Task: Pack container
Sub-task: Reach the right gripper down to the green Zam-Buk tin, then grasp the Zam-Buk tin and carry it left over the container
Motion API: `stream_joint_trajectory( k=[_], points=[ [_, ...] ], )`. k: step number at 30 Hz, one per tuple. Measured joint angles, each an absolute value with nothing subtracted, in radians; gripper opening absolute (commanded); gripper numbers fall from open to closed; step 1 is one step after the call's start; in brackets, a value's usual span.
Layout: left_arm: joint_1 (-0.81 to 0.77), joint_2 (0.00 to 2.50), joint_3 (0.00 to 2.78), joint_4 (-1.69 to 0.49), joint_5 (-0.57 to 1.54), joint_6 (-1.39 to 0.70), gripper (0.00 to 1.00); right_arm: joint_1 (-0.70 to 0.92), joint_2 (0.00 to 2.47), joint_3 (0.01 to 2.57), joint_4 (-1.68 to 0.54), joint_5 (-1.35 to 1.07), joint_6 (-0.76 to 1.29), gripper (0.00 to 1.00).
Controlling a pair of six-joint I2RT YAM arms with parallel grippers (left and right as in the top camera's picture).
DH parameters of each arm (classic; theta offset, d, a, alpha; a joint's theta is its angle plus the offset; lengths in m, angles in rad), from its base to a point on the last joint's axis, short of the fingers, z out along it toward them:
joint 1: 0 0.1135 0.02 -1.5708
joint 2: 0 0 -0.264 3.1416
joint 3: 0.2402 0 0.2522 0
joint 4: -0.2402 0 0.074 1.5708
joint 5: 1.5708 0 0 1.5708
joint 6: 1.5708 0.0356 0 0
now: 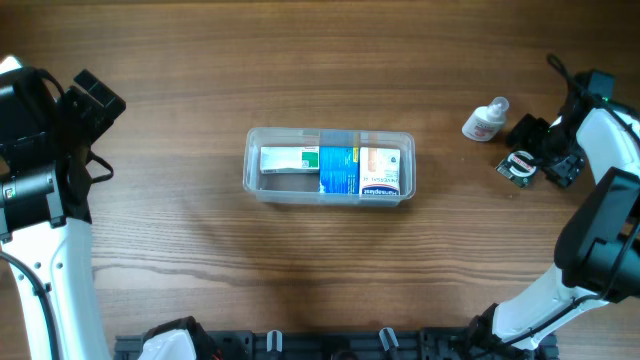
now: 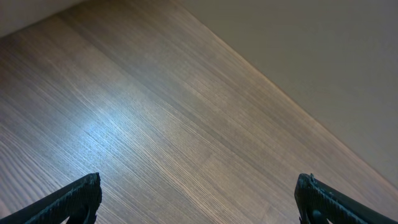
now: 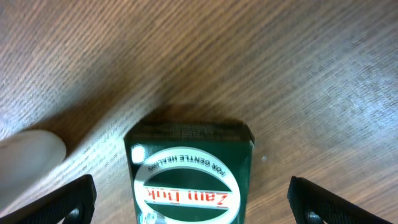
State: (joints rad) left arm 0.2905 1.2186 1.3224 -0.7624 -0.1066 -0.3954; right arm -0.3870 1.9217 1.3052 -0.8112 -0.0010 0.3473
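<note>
One small green box [image 3: 186,149] shows between the wide-spread jaws of the right tool [image 3: 193,190] by the counter's right edge; the container [image 1: 300,131] sits mid-counter, well apart to its left; the left tool [image 2: 199,193] gapes wide too
</note>
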Motion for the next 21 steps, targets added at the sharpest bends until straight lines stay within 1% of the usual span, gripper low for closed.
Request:
stream_joint_trajectory(
  k=[3, 6, 8, 9, 10, 11, 15, 21],
  points=[
    [0.29, 1.219, 1.322, -0.762, -0.106, -0.396, 1.0, -0.387, 1.926, 1.225, -0.73, -0.001, 0.352, 0.98],
    [0.29, 1.218, 1.322, -0.762, -0.106, -0.396, 1.0, -0.387, 1.929, 1.21, -0.704, -0.001, 0.345, 0.82],
    [0.29, 1.218, 1.322, -0.762, -0.106, -0.396, 1.0, -0.387, 1.929, 1.21, -0.701, 0.0, 0.341, 0.79],
    [0.29, 1.219, 1.322, -0.762, -0.106, -0.395, 1.0, -0.387, 1.929, 1.21, -0.701, 0.0, 0.34, 0.73],
    [0.29, 1.219, 1.322, -0.762, -0.106, -0.396, 1.0, -0.387, 1.929, 1.21, -0.701, 0.0, 0.34, 0.64],
    [0.29, 1.219, 1.322, -0.762, -0.106, -0.395, 1.0, -0.387, 1.929, 1.21, -0.701, 0.0, 0.336, 0.59],
    [0.29, 1.219, 1.322, -0.762, -0.106, -0.395, 1.0, -0.387, 1.929, 1.215, -0.727, 0.001, 0.339, 0.59],
    [0.29, 1.219, 1.322, -0.763, -0.106, -0.395, 1.0, -0.387, 1.912, 1.33, -0.949, 0.0, 0.339, 0.59]
  ],
)
